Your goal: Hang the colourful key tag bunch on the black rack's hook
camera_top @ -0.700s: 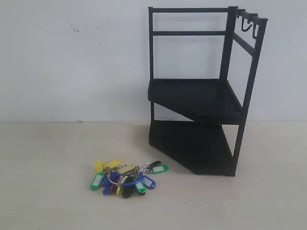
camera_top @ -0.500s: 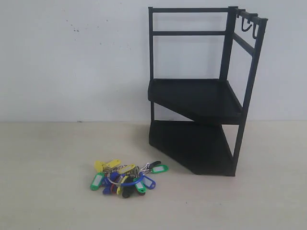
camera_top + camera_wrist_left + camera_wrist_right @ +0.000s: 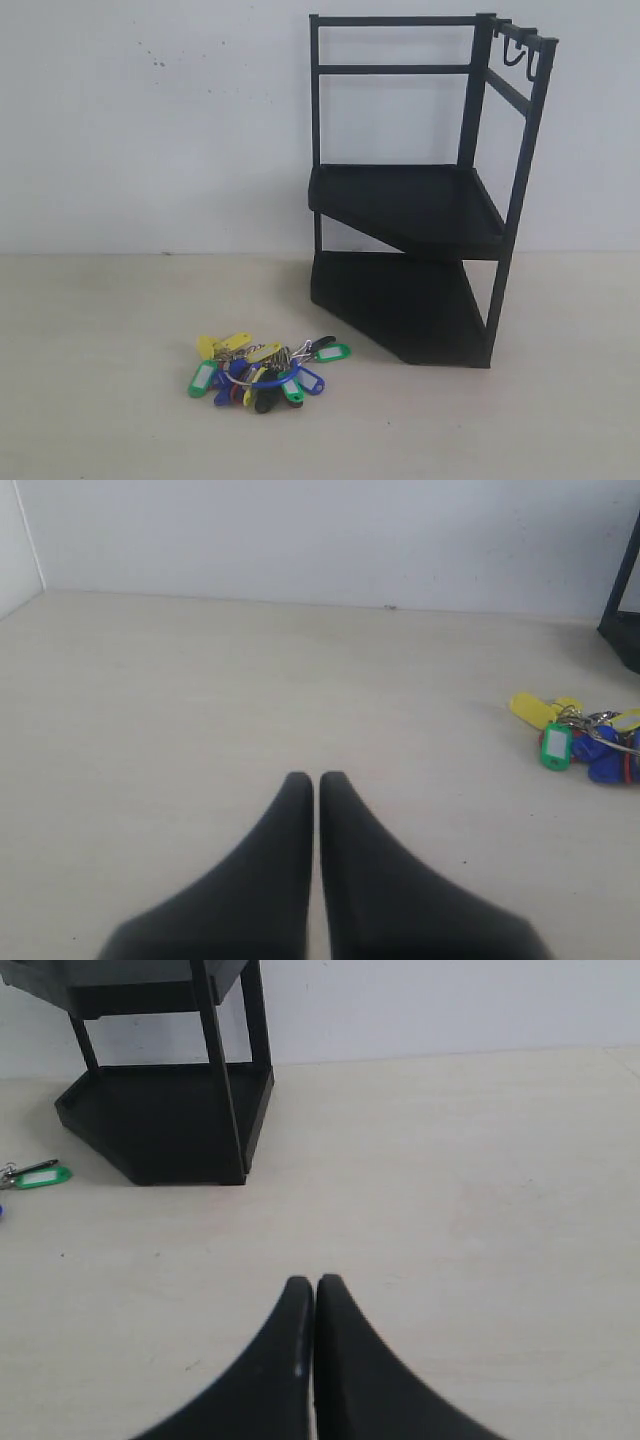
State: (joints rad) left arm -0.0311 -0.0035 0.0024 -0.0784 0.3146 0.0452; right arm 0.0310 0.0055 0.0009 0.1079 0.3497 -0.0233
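The colourful key tag bunch (image 3: 262, 371) lies flat on the pale table, left of the black rack (image 3: 420, 200). Two small hooks (image 3: 522, 55) hang from the rack's top right bar, with nothing on them. Neither arm shows in the exterior view. In the left wrist view my left gripper (image 3: 316, 778) is shut and empty over bare table, and part of the key tag bunch (image 3: 580, 738) lies well off to its side. My right gripper (image 3: 314, 1282) is shut and empty too, some way in front of the black rack's base (image 3: 165, 1120); a green tag (image 3: 40, 1176) shows at the frame's edge.
A plain white wall (image 3: 150, 130) stands behind the table, and the rack is set close against it. Bare tabletop (image 3: 90, 330) lies left of the keys and in front of the rack.
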